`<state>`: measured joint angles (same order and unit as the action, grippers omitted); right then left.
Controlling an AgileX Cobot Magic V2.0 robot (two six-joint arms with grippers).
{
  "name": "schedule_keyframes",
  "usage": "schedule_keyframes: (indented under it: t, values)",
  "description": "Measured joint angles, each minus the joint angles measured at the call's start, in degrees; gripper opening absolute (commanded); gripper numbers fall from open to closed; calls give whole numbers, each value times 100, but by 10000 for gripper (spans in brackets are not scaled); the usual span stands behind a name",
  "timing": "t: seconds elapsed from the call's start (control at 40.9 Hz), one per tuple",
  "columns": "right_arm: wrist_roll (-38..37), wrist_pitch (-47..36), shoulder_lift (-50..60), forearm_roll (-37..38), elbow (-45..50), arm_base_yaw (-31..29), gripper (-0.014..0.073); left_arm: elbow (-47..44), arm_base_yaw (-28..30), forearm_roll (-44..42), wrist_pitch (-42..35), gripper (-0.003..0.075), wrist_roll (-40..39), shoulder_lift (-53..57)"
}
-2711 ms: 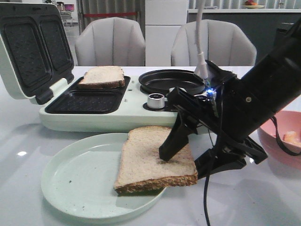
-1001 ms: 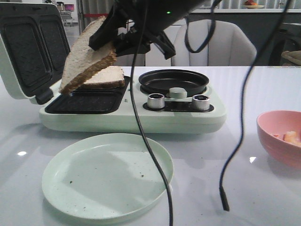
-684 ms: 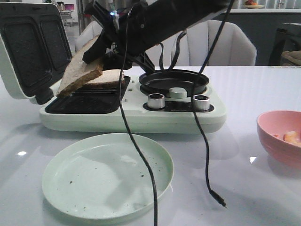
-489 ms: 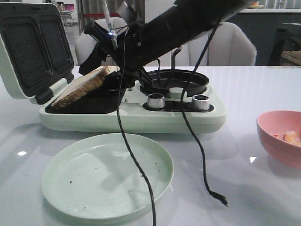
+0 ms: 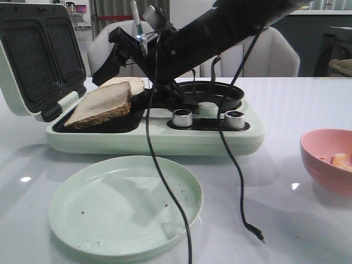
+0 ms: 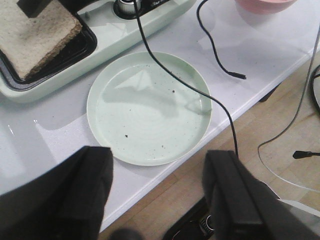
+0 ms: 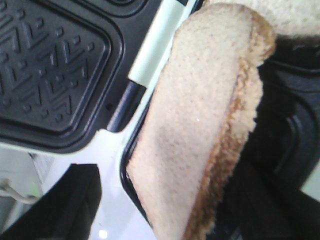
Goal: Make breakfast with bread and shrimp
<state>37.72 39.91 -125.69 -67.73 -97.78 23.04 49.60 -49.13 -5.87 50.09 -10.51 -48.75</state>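
My right fingers (image 5: 122, 69) stand spread above the sandwich maker (image 5: 165, 135), holding nothing. Just below them one bread slice (image 5: 102, 104) lies tilted in the near well, overlapping the second slice (image 5: 135, 83) behind. My left fingers (image 6: 155, 190) hang apart, empty, over the green plate (image 6: 150, 107) on the tabletop (image 5: 286, 220)

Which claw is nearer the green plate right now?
Left. The left claw hangs open above the table edge beside the green plate. The right claw is farther back, over the bread in the sandwich maker.
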Motion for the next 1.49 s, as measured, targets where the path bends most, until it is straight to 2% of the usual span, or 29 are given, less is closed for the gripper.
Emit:
schedule_keyframes:
  t: [0.195, 0.44, 0.586, 0.83, 1.197, 1.49]
  values:
    - [-593, 189, 725, 1807, 0, -9, 619, 0, 0, 0, 0, 456, 0, 0]
    - [-1986, 792, 2001, 4346, 52, 2, 619, 0, 0, 0, 0, 456, 9, 0]
    - [-2563, 909, 2820, 5349, 528, 2, 619, 0, 0, -105, 0, 456, 21, 0]
    - [-2679, 935, 4205, 5839, 1834, 2, 619, 0, 0, -342, 0, 456, 21, 0]
    - [-3027, 519, 6117, 5884, 3889, 2, 619, 0, 0, -1038, 0, 457, 21, 0]
    - [-3075, 515, 7095, 5884, 4914, 2, 619, 0, 0, -1400, 0, 456, 21, 0]
